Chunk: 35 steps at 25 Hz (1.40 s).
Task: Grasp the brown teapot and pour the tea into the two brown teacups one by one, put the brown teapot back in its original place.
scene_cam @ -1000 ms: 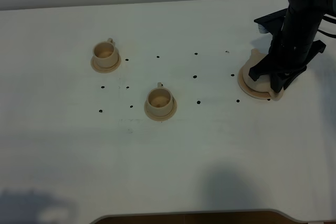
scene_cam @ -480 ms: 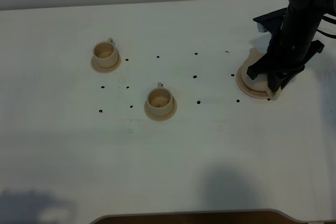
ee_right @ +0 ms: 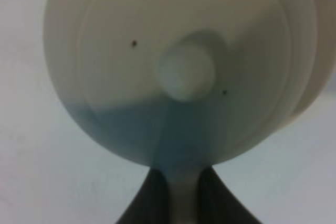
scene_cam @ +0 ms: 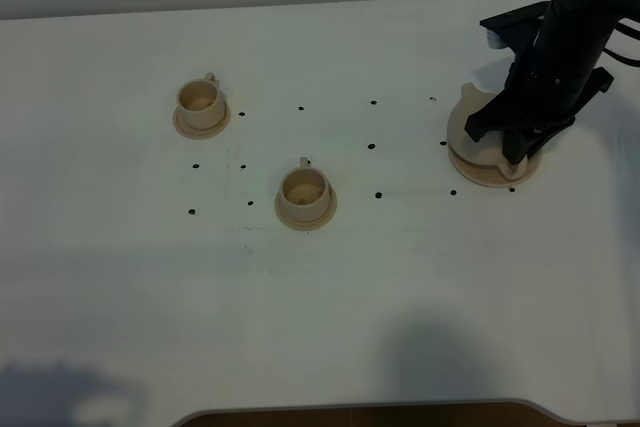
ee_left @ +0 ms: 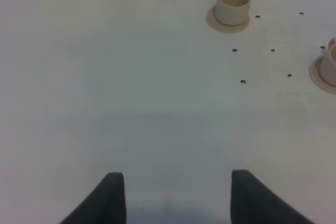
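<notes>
**Step in hand:** grasp and lift of the teapot (scene_cam: 466,125); pouring not yet begun.

**Teapot: 1.** At the right of the table (scene_cam: 320,297), under the right arm. In the right wrist view its lid and knob fill the picture and a wider disc (scene_cam: 482,176) shows offset behind it. By that I judge the pot to be raised just off the disc, though contact cannot be ruled out.

**Right tool (scene_cam: 500,145): 1.** Clamped on the teapot's handle (ee_right: 180,187), one dark finger on each side of it.

**Left tool (ee_left: 178,198): 1.** Fingers apart, nothing between them, hanging over bare table well apart from the work.

**Cups: 2.** Far cup (scene_cam: 201,100) towards the left; near cup (scene_cam: 304,189) towards the middle. Both are upright and well apart from the teapot. Whether anything lies in them cannot be told.

**Cup saucers: 2.** One under each cup.

**Disc: 1.** The teapot's resting place, to be left where it lies for the return.

**Small dark dots on the table: about a dozen;** exact count unsure.

**Next move calls for:** carrying the pot level across to a cup. The spout must come over the cup's mouth before any tilt. The hold on the thin handle must be firm enough that the pot does not swing.
</notes>
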Available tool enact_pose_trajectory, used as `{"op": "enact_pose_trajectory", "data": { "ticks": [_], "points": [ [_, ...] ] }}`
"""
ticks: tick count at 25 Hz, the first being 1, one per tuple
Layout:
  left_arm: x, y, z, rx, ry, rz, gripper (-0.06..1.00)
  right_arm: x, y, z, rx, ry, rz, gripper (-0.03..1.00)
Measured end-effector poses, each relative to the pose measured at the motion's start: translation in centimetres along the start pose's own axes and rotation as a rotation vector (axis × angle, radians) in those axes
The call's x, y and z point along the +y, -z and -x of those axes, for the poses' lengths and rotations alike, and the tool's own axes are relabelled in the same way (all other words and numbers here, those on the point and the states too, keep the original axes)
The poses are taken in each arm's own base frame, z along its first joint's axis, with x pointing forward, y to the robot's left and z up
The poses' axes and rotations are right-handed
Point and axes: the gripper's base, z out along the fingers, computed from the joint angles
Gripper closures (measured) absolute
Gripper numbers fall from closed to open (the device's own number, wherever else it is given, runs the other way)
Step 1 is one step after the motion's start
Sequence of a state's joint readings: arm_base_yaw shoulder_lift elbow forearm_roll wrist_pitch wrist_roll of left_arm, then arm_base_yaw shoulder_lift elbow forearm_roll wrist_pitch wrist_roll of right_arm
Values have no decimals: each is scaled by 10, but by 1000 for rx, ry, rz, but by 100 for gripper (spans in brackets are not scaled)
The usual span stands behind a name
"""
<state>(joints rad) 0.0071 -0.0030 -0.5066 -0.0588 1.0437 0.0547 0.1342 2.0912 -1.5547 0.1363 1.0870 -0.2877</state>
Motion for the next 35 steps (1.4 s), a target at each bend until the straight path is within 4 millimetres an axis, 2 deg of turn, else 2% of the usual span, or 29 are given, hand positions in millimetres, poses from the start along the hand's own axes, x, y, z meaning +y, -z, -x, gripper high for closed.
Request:
{"op": "enact_pose_trajectory", "data": {
  "ticks": [5, 9, 12, 19, 26, 35],
  "points": [
    [0, 0, 0, 0, 0, 0, 46, 10, 16, 5, -77, 36, -20, 85],
    [0, 0, 0, 0, 0, 0, 46, 32, 27, 19, -144, 106, -43, 85],
    [0, 0, 0, 0, 0, 0, 46, 50, 33, 32, -185, 162, -53, 85],
    [0, 0, 0, 0, 0, 0, 46, 94, 29, 72, -228, 300, -86, 85],
    [0, 0, 0, 0, 0, 0, 46, 137, 5, 106, -251, 415, -115, 85],
    [0, 0, 0, 0, 0, 0, 46, 173, -32, 131, -296, 540, -212, 85]
  ]
}}
